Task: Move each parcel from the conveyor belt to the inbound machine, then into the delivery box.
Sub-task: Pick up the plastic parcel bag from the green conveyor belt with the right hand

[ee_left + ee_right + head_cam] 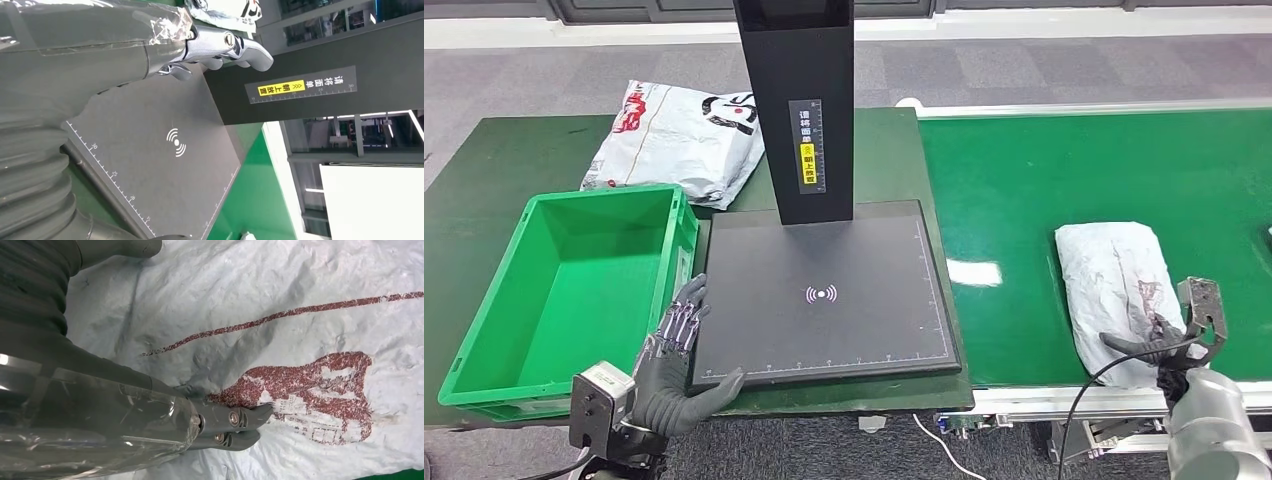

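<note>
- White parcel lies on the green conveyor belt, well to the right of the inbound machine's black scan plate. Its long axis runs away from the robot, slightly slanted.
- Right hand is over the parcel's near end, so the parcel stretches forward from it. This is clearly the nearer hand.
- Right wrist view: fingertips lie against or just above the crinkled white wrap by the red print. Thumb spread to one side; nothing gripped that I can see. Actual contact: cannot tell.
- Left hand rests at the scan plate's near-left corner, fingers apart, holding nothing, beside the green delivery box.
- Head view gives the layout, plus a second printed parcel behind the delivery box; the right wrist view gives finger closeness. Left wrist view shows the machine's column label.
- Judgement: next move is a grasp at the near end.
</note>
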You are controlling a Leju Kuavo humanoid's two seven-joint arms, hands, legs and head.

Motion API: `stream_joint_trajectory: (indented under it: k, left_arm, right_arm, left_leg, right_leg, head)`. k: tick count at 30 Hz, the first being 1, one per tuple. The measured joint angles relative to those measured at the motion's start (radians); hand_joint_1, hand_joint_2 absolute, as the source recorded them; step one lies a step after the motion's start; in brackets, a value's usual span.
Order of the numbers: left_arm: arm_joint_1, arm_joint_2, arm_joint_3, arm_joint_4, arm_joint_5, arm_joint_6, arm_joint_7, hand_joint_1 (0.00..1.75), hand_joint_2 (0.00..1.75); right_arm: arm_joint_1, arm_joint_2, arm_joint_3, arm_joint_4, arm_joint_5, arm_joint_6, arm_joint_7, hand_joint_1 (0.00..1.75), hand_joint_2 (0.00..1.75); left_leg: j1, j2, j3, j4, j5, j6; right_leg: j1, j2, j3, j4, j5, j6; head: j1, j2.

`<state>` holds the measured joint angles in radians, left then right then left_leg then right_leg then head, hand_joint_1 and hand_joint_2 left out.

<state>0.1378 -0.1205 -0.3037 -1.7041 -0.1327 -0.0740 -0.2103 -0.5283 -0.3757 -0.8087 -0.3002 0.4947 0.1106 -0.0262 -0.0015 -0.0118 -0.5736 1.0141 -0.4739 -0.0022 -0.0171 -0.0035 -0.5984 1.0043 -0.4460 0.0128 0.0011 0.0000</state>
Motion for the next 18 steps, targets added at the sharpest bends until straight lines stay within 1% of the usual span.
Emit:
stream_joint_trajectory:
  k: [2, 3, 6, 7, 18]
  left_arm:
    - [0.000, 0.000, 0.000, 0.000, 0.010, -0.012, -0.001, 0.00, 1.75]
    - [0.000, 0.001, 0.000, 0.000, 0.016, -0.019, -0.002, 0.00, 1.75]
    - [0.000, 0.002, 0.000, 0.002, 0.027, -0.029, -0.009, 0.00, 1.75]
    - [0.000, 0.002, 0.000, 0.002, 0.031, -0.032, -0.011, 0.00, 1.75]
    - [0.000, 0.002, 0.000, 0.003, 0.043, -0.043, -0.015, 0.00, 1.75]
  right_arm:
    - [0.002, 0.003, -0.008, 0.000, -0.009, 0.016, -0.015, 0.00, 1.75]
    - [0.003, 0.005, -0.010, 0.000, -0.012, 0.023, -0.022, 0.12, 1.75]
    - [0.005, 0.010, -0.016, 0.000, -0.015, 0.031, -0.030, 1.43, 1.75]
    - [0.005, 0.011, -0.019, 0.000, -0.014, 0.032, -0.031, 1.75, 1.75]
    - [-0.001, 0.013, -0.037, 0.000, -0.010, 0.027, -0.023, 1.75, 1.75]
  left_leg:
    - [0.000, 0.000, 0.000, 0.000, 0.000, 0.000]
    - [0.000, 0.000, 0.000, 0.000, 0.000, 0.000]
    - [0.000, 0.001, 0.001, 0.001, 0.000, 0.001]
    - [0.000, 0.002, 0.001, 0.001, 0.000, 0.001]
    - [0.000, 0.003, 0.003, 0.002, -0.001, 0.001]
  right_leg:
    - [0.000, 0.000, 0.000, 0.000, 0.000, 0.000]
    - [0.000, 0.000, 0.001, 0.000, 0.000, 0.000]
    - [0.000, 0.001, 0.001, 0.000, 0.000, 0.000]
    - [0.000, 0.002, 0.001, 0.000, 0.000, 0.000]
    - [0.000, 0.003, 0.003, 0.000, 0.001, 0.001]
  head:
    - [0.000, 0.000]
    - [0.000, 0.000]
    - [0.000, 0.000]
    - [0.000, 0.000]
    - [0.000, 0.000]
